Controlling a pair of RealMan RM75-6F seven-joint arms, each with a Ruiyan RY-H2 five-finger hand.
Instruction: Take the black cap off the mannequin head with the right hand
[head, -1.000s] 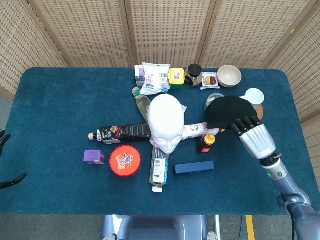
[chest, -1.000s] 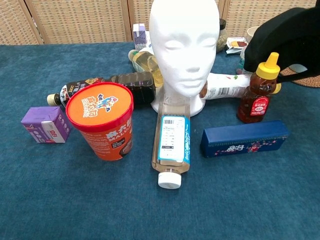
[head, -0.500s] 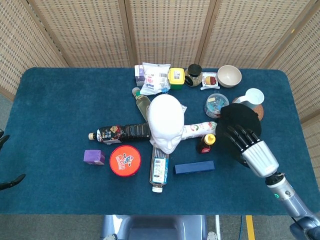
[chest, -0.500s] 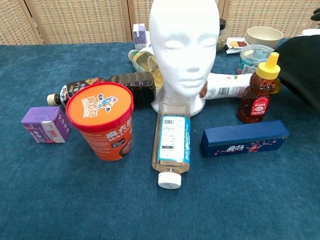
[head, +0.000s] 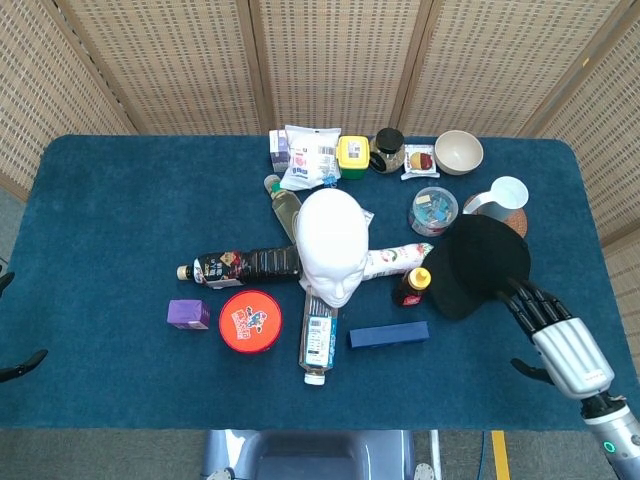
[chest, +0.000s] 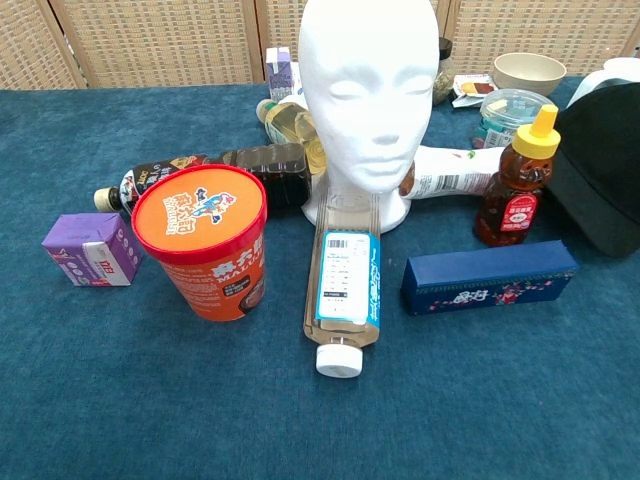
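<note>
One black cap (head: 478, 266) lies on the blue surface (head: 110, 230) right of the bare mannequin head (head: 332, 243); right hand (head: 556, 334) spread, fingertips at its edge, holding nothing. Clear tub (head: 434, 210) holds small items.

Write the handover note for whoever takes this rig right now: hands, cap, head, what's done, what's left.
Right hand: open, fingers spread, just right of the black cap, fingertips at its edge; contact unclear.
Left hand: only dark fingertips show at the table's left edge; state unclear.
Cap lies on the table, right of the honey bottle.
Mannequin head is bare, upright at the centre.
Done: cap is off the head.
Left: probably only pulling the right hand clear.
</note>
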